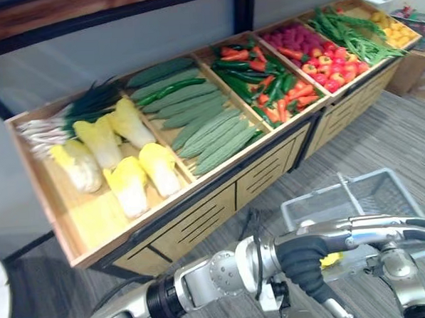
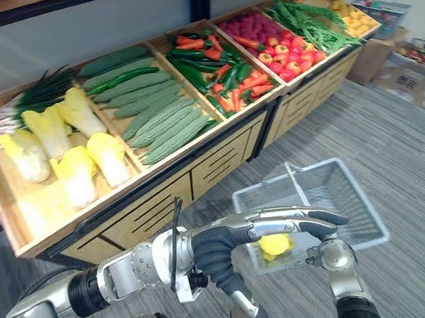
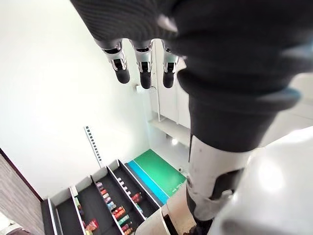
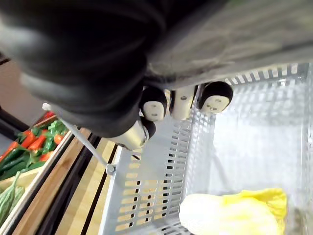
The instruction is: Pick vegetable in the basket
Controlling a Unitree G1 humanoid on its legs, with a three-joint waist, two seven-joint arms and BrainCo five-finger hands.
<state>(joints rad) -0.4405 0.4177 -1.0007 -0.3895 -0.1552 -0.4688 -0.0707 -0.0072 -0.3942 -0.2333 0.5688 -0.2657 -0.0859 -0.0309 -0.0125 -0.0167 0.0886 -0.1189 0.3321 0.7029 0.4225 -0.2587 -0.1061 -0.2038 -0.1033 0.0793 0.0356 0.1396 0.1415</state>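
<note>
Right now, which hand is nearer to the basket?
Right. The right hand is on the handle of the basket, fingers curled on it. The left hand stretches flat above the near end, over the yellow cabbage, seemingly without touching.

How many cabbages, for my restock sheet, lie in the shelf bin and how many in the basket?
Cabbages in the shelf bin: 5
Cabbage in the basket: 1
Total: 6

A long wooden stand (image 1: 202, 224) is divided into bins: cabbages (image 1: 128, 183) and leeks (image 1: 61, 120) are laid at the left, cucumbers (image 1: 204, 131) beside them, peppers (image 1: 265, 81) further right, beans (image 1: 348, 34) far right.
</note>
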